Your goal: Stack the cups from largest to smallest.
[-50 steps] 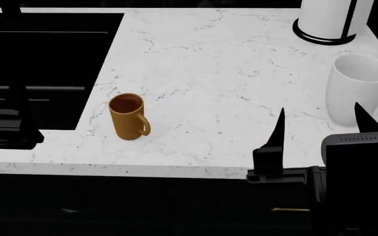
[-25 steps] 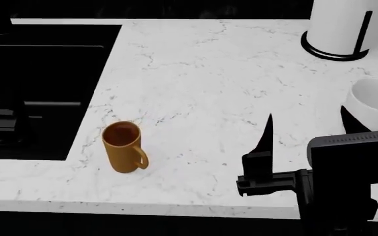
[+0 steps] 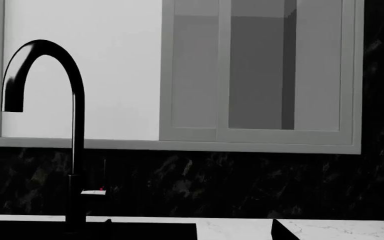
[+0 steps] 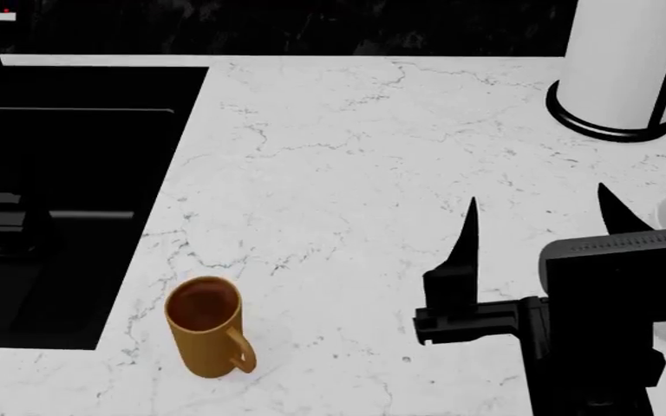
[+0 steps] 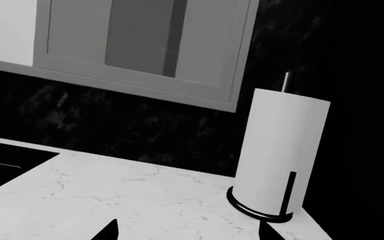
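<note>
One mustard mug [image 4: 207, 326] stands on white marble counter [image 4: 345, 165] beside sink [image 4: 55, 173].

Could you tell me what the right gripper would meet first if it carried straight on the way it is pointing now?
Most likely the paper-towel roll: the right gripper, jaws open, points across bare countertop toward it. Depth is unclear, so it might pass just beside the roll and reach the dark backsplash.

A home kitchen: a white marble surface [image 4: 345, 173] with a black sink [image 4: 67, 173] at left, a curved black faucet [image 3: 65, 130], a window [image 3: 259, 75] and a paper-towel roll [image 5: 279, 155].
</note>
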Robot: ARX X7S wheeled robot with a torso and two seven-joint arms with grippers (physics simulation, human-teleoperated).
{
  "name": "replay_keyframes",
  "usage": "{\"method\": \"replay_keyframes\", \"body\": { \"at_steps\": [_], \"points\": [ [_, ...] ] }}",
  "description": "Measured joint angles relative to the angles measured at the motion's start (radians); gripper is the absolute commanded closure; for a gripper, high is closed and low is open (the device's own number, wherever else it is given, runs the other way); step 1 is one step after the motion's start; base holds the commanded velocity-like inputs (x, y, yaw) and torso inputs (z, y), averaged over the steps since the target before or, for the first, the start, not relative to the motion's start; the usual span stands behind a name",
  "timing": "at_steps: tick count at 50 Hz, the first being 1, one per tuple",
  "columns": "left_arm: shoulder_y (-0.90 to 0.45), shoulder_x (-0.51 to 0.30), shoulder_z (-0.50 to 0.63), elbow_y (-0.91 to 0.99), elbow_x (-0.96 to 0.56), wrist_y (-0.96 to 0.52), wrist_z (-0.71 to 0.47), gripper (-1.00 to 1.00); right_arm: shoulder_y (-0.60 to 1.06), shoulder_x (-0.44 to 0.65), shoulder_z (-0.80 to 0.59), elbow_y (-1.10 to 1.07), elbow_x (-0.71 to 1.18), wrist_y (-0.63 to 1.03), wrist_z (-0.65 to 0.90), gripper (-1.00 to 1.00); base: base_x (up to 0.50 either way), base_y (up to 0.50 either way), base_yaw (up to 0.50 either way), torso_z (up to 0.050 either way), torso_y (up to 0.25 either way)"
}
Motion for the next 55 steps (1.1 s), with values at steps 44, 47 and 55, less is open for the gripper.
{"method": "replay_keyframes", "body": {
  "at_steps": [44,47,55],
  "points": [
    [0.000,-0.008,0.021,0.002,-0.013,0.002,-0.016,-1.00,0.012,0.098,-0.040,-0.188,0.381,0.293,-0.243,-1.00,0.00,0.00,0.00,0.000,0.000],
    [-0.001,-0.009,0.022,0.002,-0.014,0.002,-0.017,-1.00,0.009,0.102,-0.053,-0.193,0.391,0.297,-0.255,-1.00,0.00,0.00,0.00,0.000,0.000],
    [0.005,-0.012,0.020,0.005,-0.019,0.005,-0.020,-1.00,0.014,0.097,-0.111,-0.172,0.384,0.291,-0.278,-1.00,0.00,0.00,0.00,0.000,0.000]
  ]
}}
